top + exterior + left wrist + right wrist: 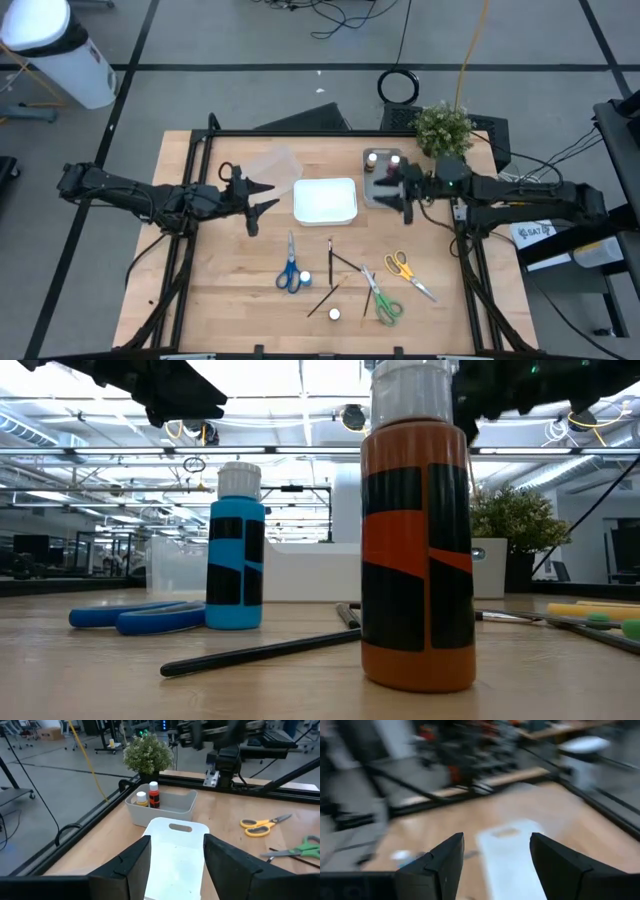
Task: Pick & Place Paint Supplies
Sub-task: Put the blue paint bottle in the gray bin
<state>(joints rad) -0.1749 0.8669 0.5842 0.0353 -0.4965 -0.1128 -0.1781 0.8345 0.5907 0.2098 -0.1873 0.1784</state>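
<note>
Paint supplies lie on the near half of the table: blue scissors point(290, 270), yellow scissors point(408, 270), green scissors point(381, 301), thin dark brushes point(331, 258), a blue pot point(237, 550) and an orange pot point(416, 540) standing upright. Two more pots point(149, 796) stand in a grey bin point(172, 807). My left gripper point(270, 197) hangs open left of the white tray point(325, 200), holding nothing. My right gripper point(398, 192) hangs open over the grey bin's near end, right of the tray, also holding nothing.
A clear tray point(270, 165) sits at the far left of the white one. A small potted plant point(443, 128) stands at the far right corner. The table's black frame point(300, 133) runs along its edges. Bare wood lies at the near left.
</note>
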